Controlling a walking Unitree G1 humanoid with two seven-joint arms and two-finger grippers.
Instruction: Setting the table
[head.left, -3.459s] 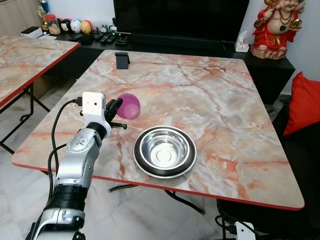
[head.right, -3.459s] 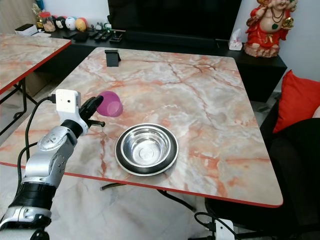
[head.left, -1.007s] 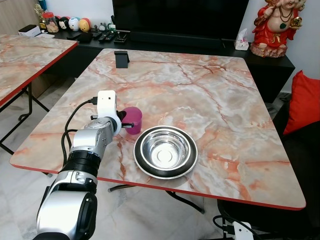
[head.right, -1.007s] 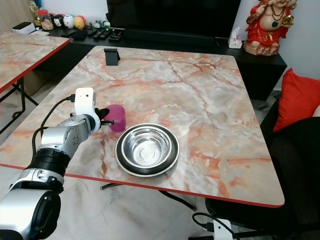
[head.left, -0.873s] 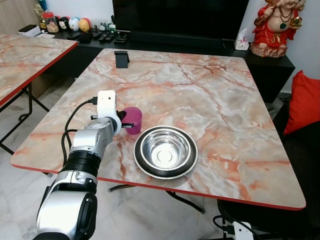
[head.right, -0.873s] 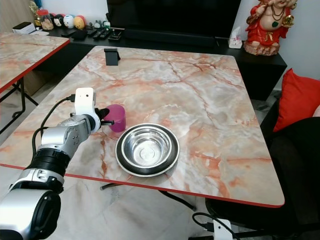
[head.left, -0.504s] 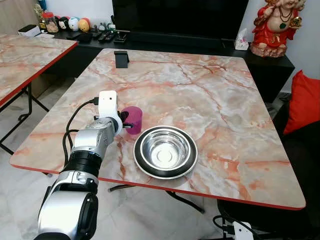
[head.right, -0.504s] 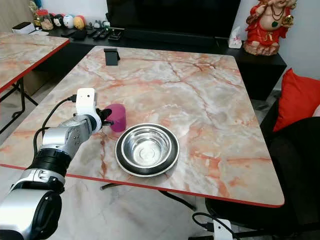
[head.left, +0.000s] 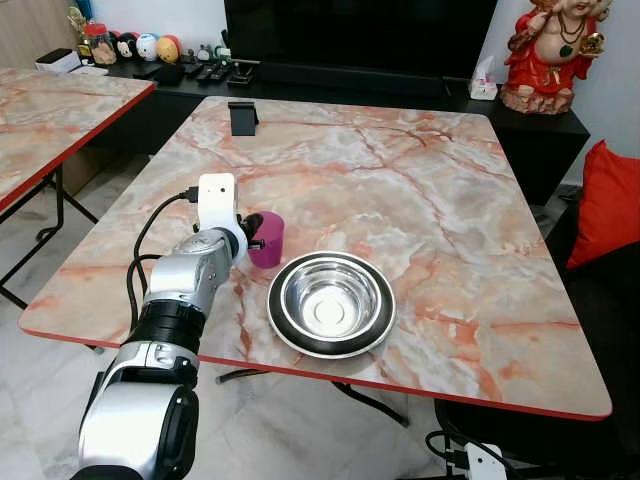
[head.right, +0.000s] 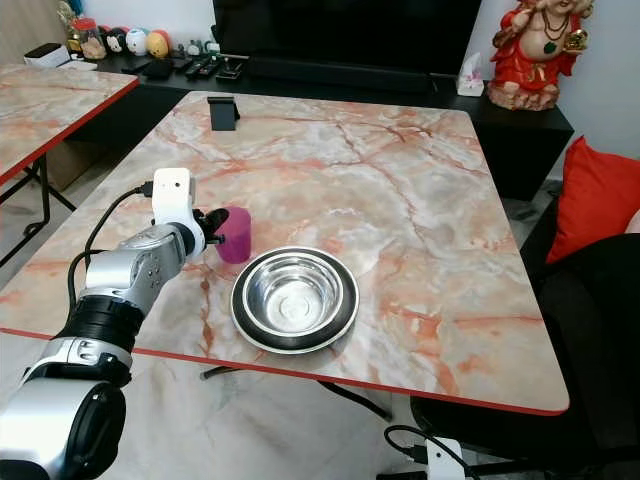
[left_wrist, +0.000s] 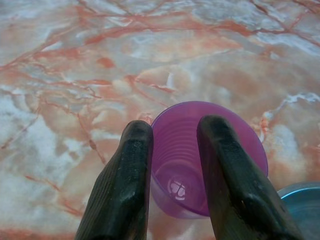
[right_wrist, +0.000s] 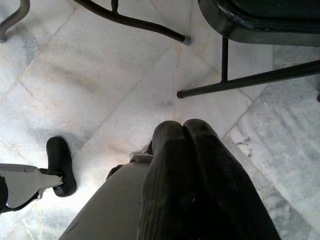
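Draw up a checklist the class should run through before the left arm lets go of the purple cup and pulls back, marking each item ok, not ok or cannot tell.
1. Cup upright, mouth up: ok.
2. Cup base resting fully on the table: cannot tell; it looks down, but contact is not plain.
3. Cup apart from the steel bowl: ok, a gap shows between them.
4. Left claw released: not ok; one finger sits inside the cup, the other outside its wall.
5. Cup well in from the table's edge: ok.
6. Right claw out of the way: ok, shut and hanging over the floor.
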